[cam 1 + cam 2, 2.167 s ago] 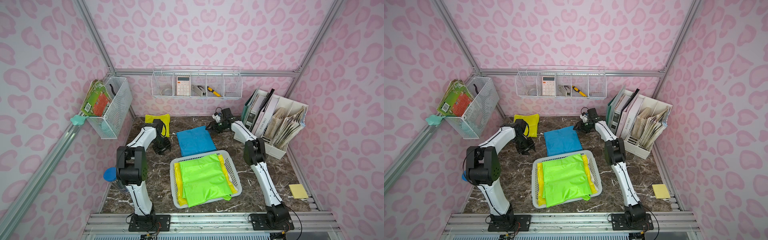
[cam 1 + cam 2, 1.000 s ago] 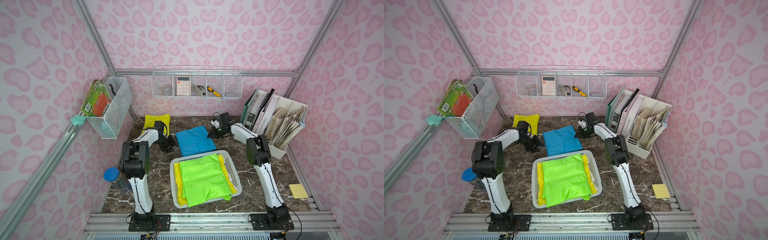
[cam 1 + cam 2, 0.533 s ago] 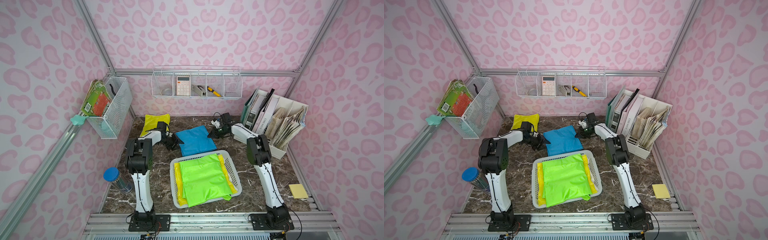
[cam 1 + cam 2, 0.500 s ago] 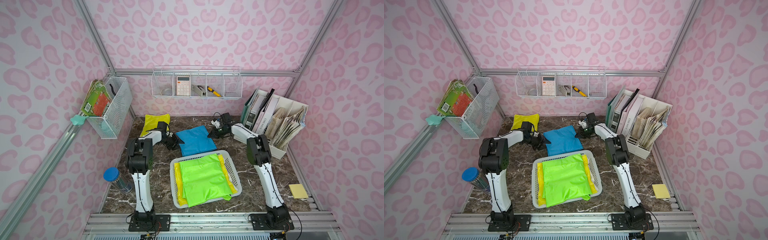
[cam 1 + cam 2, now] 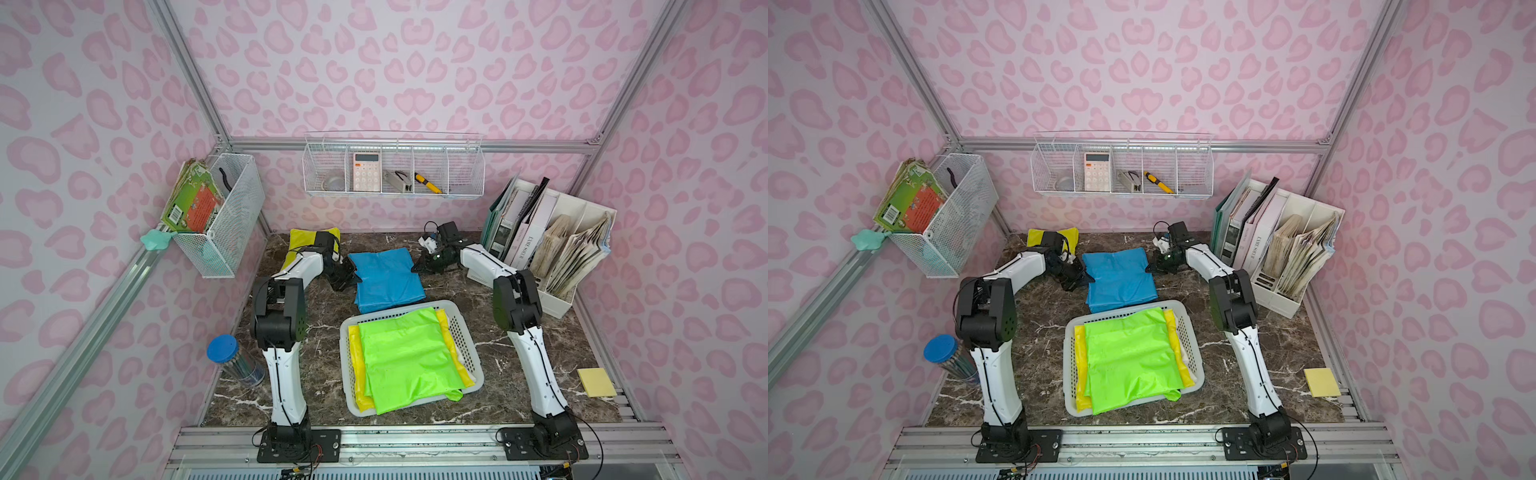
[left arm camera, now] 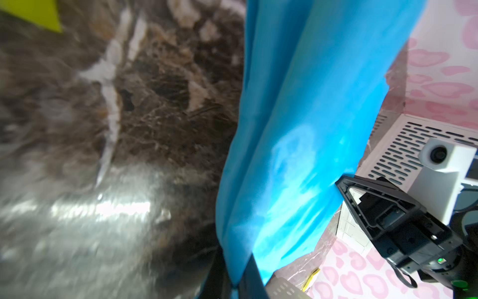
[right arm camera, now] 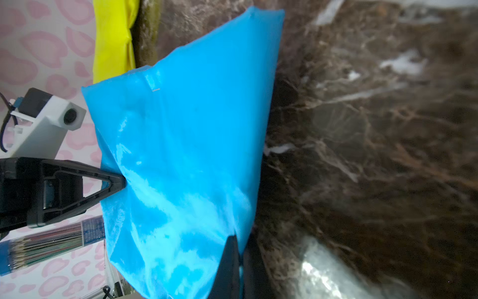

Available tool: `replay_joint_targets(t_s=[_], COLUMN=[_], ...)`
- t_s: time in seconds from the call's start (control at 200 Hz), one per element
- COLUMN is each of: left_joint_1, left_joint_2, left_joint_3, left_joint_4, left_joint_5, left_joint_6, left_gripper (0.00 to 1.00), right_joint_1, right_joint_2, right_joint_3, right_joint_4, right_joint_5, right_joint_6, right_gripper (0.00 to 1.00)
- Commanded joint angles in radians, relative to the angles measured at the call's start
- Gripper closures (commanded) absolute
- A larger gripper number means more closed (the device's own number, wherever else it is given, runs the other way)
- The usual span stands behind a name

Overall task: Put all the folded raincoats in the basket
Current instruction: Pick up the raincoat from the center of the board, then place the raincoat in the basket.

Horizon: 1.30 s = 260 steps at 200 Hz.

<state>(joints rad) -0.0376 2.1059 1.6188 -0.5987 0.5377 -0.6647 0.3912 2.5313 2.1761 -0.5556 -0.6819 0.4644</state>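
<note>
A blue folded raincoat (image 5: 386,278) (image 5: 1119,278) lies on the marble table just behind the white perforated basket (image 5: 344,365) (image 5: 1068,365). The basket holds a green raincoat (image 5: 407,357) on top of a yellow one. My left gripper (image 5: 351,276) (image 6: 234,282) is shut on the blue raincoat's (image 6: 297,129) left edge. At the opposite edge my right gripper (image 5: 415,268) (image 7: 240,259) is shut on the same blue raincoat (image 7: 194,142). Each wrist view shows the other arm's gripper pinching the far edge.
A yellow folded raincoat (image 5: 299,245) lies at the back left, behind the left arm. A white file organiser (image 5: 552,257) stands at the right. A blue-capped pencil tube (image 5: 232,361) stands front left, and yellow sticky notes (image 5: 596,382) lie front right. Wire baskets hang on the walls.
My left gripper has moved right to the blue raincoat's left edge and closed on it. The right gripper has closed on the right edge.
</note>
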Motion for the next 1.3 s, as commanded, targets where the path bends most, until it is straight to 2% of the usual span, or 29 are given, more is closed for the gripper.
replay_joint_targets(t_s=[0.0,0.325,0.61,0.785,0.84,1.045,1.185,1.295], left_joint_1=[0.003,0.013,0.012,-0.006,-0.021,-0.137,-0.232,-0.298], left_joint_2=[-0.051,-0.176,-0.388,-0.578,-0.642,-0.878,-1.038,-1.106], left_joint_3=[0.026,0.094,-0.012,-0.158,-0.246,-0.458,-0.58,-0.655], left_joint_4=[-0.126,-0.301,-0.391,-0.449,-0.451,-0.492,-0.498,-0.44], left_joint_5=[-0.101,-0.1,-0.056,-0.039,-0.032,-0.032,-0.054,-0.049], left_joint_6=[0.039,0.045,0.027,-0.001,-0.018,-0.102,-0.19,-0.26], left_gripper=[1.0,1.0,1.0,1.0,1.0,1.0,1.0,1.0], right_joint_1=[0.003,0.024,0.066,0.11,0.127,0.184,0.207,0.216], right_joint_2=[-0.045,-0.179,-0.399,-0.605,-0.678,-0.966,-1.152,-1.255], right_joint_3=[0.01,-0.055,-0.257,-0.502,-0.603,-0.97,-1.152,-1.258], right_joint_4=[0.014,0.043,0.069,0.106,0.125,0.179,0.168,0.177], right_joint_5=[-0.008,-0.031,-0.026,0.001,0.01,0.046,0.083,0.093], right_joint_6=[0.043,0.12,0.139,0.144,0.146,0.193,0.218,0.252], right_gripper=[1.0,1.0,1.0,1.0,1.0,1.0,1.0,1.0])
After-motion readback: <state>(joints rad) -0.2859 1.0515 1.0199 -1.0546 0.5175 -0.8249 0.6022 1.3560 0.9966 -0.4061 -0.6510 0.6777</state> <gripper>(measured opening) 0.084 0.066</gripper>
